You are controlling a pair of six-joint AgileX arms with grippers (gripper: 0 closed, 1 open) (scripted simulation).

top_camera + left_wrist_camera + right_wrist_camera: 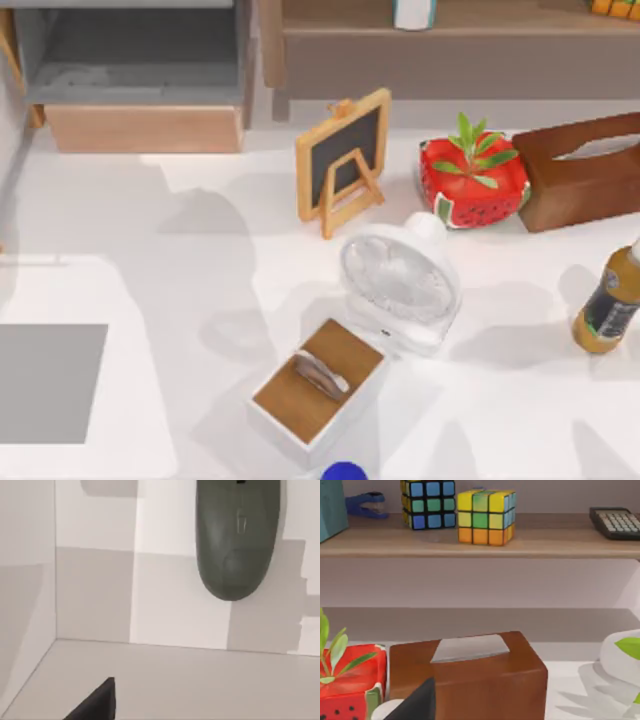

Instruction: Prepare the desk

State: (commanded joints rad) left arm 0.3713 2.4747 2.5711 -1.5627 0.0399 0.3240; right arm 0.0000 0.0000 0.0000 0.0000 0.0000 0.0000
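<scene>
no readable text, bottle [609, 303] label illegible

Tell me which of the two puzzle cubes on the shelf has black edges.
The cube nearer the blue stapler: the black-edged cube, showing blue and green squares. The stickerless cube beside it has yellow, green and orange bands.

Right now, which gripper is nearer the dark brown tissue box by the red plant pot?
Right. The right gripper hangs just in front of the brown tissue box, facing it; the left gripper is off by a grey mouse on a white surface.
</scene>
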